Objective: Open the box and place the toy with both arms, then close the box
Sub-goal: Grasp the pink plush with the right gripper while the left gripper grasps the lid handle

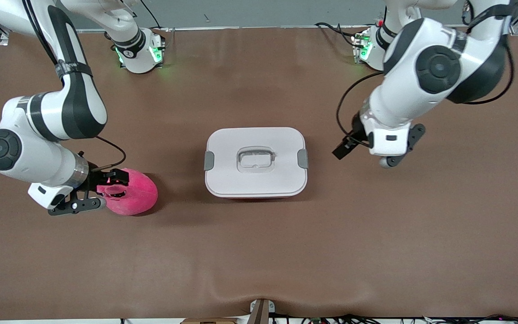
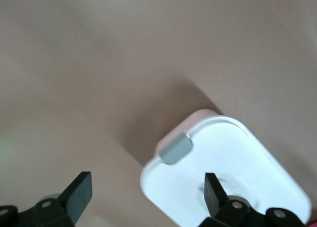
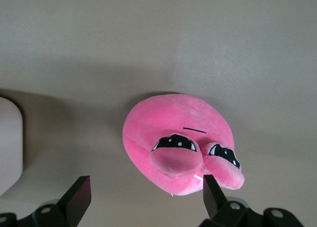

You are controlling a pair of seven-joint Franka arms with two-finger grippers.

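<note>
The box [image 1: 255,180] sits mid-table, its white lid [image 1: 286,144] on and the grey side clips [image 1: 302,158] down. In the left wrist view the lid [image 2: 237,152] and one clip [image 2: 177,148] show. My left gripper [image 1: 367,155] hovers open just off the box's end toward the left arm, nothing between its fingers [image 2: 214,192]. The hot-pink toy [image 1: 135,195] lies on the table toward the right arm's end. My right gripper [image 1: 106,191] is open at the toy's edge. In the right wrist view the toy [image 3: 173,128] lies face up, one fingertip [image 3: 213,195] beside its ear flap.
Brown mat [image 1: 259,252] covers the table. The two arm bases [image 1: 140,51] [image 1: 369,47] stand along the edge farthest from the front camera. A small mount [image 1: 261,310] sits at the nearest edge.
</note>
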